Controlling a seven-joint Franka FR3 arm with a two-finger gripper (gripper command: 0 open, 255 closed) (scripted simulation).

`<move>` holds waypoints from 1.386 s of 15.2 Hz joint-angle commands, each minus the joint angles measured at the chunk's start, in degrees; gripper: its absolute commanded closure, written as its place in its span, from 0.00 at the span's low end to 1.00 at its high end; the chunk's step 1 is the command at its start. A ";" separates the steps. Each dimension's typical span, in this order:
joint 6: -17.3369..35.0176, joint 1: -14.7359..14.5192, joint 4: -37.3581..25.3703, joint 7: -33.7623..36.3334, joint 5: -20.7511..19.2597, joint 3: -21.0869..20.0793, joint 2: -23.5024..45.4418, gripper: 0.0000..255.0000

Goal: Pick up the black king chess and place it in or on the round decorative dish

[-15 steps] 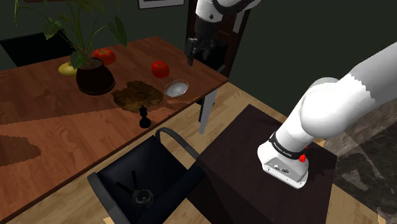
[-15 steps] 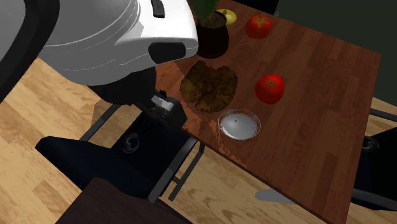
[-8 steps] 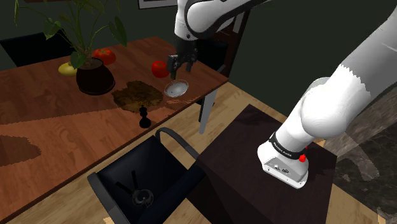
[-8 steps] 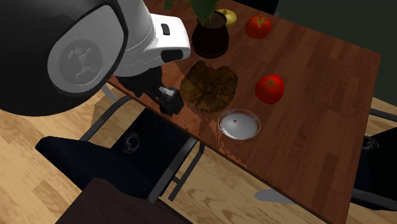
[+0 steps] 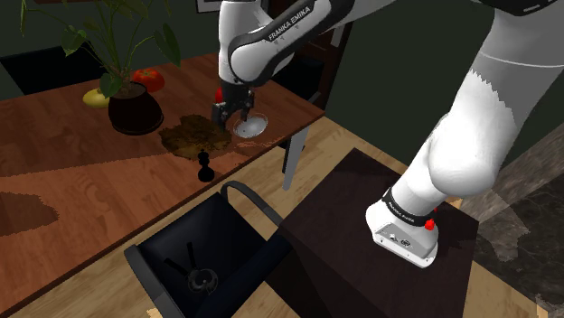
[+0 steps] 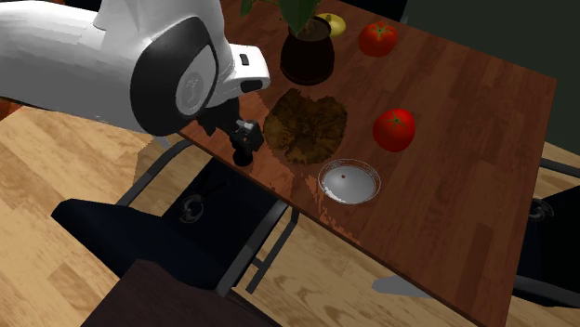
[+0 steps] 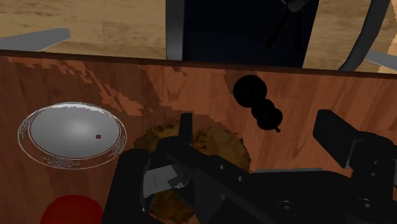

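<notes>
A reddish-brown wooden table (image 5: 81, 172) carries everything; close to its near edge a black chess piece (image 5: 206, 167) stands upright, just beside a ragged brown mat (image 6: 306, 124); a round silvery dish (image 6: 349, 181) (its rim patterned) lies beside the mat; a red tomato (image 6: 393, 129) sits near the dish; farther in stand a dark plant pot (image 5: 136, 110), a second tomato (image 6: 378, 38) and a yellow fruit (image 5: 96, 97).
</notes>
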State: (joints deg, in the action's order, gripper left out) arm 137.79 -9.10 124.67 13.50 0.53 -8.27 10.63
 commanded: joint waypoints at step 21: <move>6.60 -5.48 -20.46 3.99 -4.41 0.55 28.86 0.00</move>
State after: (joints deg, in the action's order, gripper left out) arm 144.35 -14.57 104.21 17.48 -3.87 -7.73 39.46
